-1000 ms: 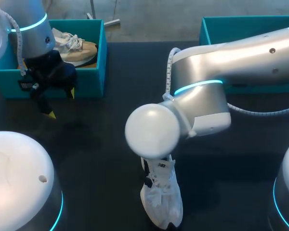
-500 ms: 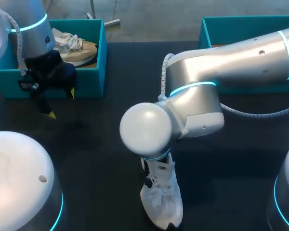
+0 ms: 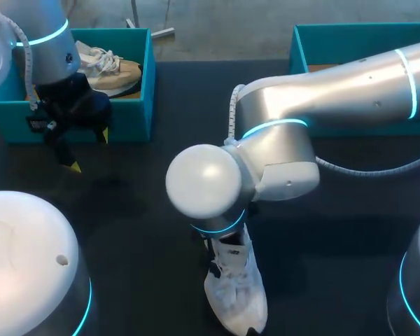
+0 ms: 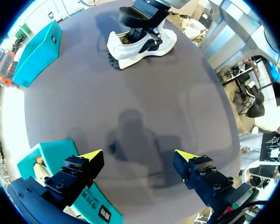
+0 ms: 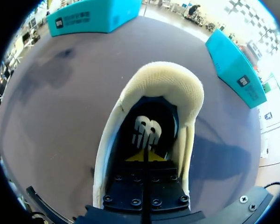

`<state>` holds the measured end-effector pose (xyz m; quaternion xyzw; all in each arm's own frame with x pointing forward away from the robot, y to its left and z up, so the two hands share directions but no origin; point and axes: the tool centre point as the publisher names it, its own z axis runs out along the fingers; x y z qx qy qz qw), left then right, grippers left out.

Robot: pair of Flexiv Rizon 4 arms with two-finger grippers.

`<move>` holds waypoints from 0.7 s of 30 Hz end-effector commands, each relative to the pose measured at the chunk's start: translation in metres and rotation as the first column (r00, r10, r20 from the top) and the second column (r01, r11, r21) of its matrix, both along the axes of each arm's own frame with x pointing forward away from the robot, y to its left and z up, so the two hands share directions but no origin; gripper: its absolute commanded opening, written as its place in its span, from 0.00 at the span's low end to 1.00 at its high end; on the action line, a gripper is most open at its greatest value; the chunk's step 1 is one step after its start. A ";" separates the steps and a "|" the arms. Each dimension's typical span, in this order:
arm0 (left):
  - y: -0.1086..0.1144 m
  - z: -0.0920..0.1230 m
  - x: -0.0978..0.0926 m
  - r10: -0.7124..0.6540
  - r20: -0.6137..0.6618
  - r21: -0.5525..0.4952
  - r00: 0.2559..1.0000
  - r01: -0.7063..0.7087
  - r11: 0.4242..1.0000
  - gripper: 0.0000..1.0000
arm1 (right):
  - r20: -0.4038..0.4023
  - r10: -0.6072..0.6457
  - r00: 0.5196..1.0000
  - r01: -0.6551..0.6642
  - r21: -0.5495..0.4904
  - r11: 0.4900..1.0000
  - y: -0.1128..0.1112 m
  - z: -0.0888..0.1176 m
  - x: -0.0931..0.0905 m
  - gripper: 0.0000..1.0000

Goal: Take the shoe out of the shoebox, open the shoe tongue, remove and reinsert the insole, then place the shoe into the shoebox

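Note:
A white sneaker [image 3: 236, 290] stands on the dark table near its front edge, toe toward me. My right gripper [image 5: 144, 156] is shut, its yellow tips pressed together and pushed down into the shoe's opening, just above the dark insole [image 5: 147, 128] with its white logo. The cream heel collar [image 5: 161, 84] curves around ahead of the tips. Whether anything is pinched between the tips is not visible. In the head view my right wrist hides this gripper. My left gripper [image 4: 137, 156] hangs open over bare table beside the left shoebox [image 3: 129, 105], holding nothing; the sneaker [image 4: 140, 44] lies far ahead of it.
The teal left shoebox holds a second, tan-soled shoe [image 3: 110, 68]. Another teal shoebox [image 3: 350, 38] stands at the back right, partly behind my right arm. Dark tabletop [image 3: 147, 189] stretches between the boxes and the sneaker.
My right arm's wrist has swung a little to the left and back over the sneaker. The sneaker and the left arm have stayed in place.

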<state>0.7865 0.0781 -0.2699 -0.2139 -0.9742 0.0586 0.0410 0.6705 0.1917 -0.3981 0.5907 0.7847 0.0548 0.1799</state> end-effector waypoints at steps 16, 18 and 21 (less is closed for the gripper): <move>0.001 0.000 -0.001 0.000 0.003 0.001 1.000 0.000 1.000 1.00 | 0.219 -0.407 0.887 0.353 0.248 0.902 0.004 0.047 0.020 0.00; 0.001 0.000 -0.001 0.000 0.003 0.001 1.000 0.000 1.000 1.00 | 0.227 -0.400 0.888 0.342 0.257 0.904 0.004 0.048 0.025 0.00; 0.001 0.000 -0.001 0.000 0.003 0.001 1.000 0.000 1.000 1.00 | 0.223 -0.401 0.889 0.335 0.280 0.900 0.004 0.047 0.030 0.00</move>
